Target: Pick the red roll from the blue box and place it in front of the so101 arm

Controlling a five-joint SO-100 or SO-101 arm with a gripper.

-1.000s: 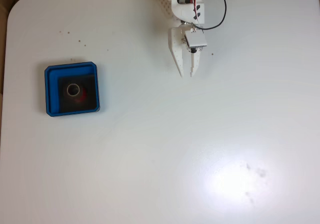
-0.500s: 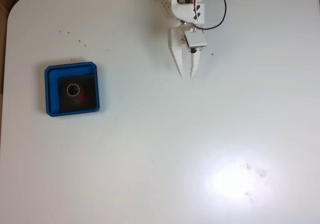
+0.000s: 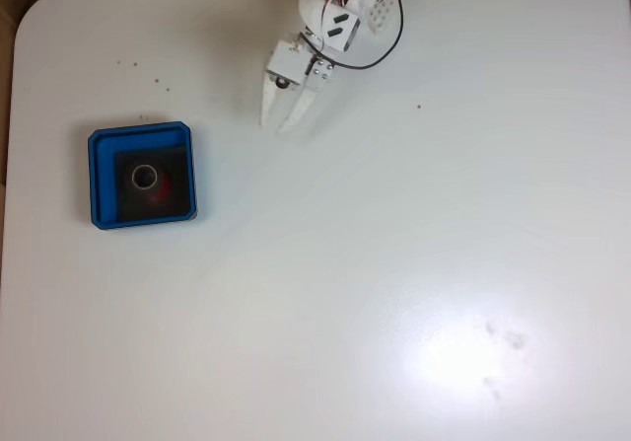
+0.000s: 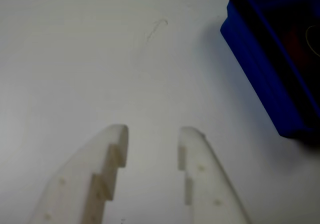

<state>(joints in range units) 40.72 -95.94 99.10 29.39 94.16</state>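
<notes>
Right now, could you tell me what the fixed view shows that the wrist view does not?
The fixed view alone gives the whole white table, the arm at its top edge, and the red roll lying inside the blue box. The wrist view shows the gap between the claw's fingers from closer up. Both share the slightly open, empty claw and the box.

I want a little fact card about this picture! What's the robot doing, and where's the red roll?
table: white tabletop
blue box: on the left side in the fixed view
red roll: lying inside the blue box, on its black floor
so101 arm: at the top edge, angled toward the box
gripper: slightly open, empty, above bare table, apart from the box
roll picked up: not yet
</notes>
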